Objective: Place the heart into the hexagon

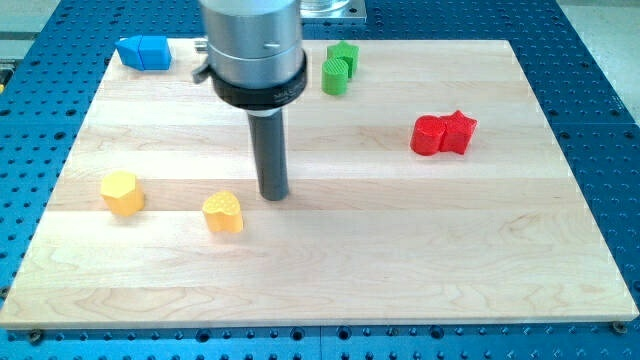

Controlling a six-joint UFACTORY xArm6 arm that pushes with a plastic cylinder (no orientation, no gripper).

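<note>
My tip (274, 195) rests just right of the yellow heart (223, 212), yellow hexagon (122, 192) farther left.

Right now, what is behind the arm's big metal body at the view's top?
The metal body covers part of the wooden board behind it. To its left, the blue blocks show; to its right, the green blocks. Whatever lies directly behind cannot be seen.

My arm comes down from the view's top, its wide silver cylinder ending in a black collar. Below the collar my straight dark rod stands upright, neither tilted left nor right. My tip (274, 196) rests low, at the surface of the bench (400, 250), left of the view's centre. Only this lowest part of my arm shows; the rest is cut off above.
</note>
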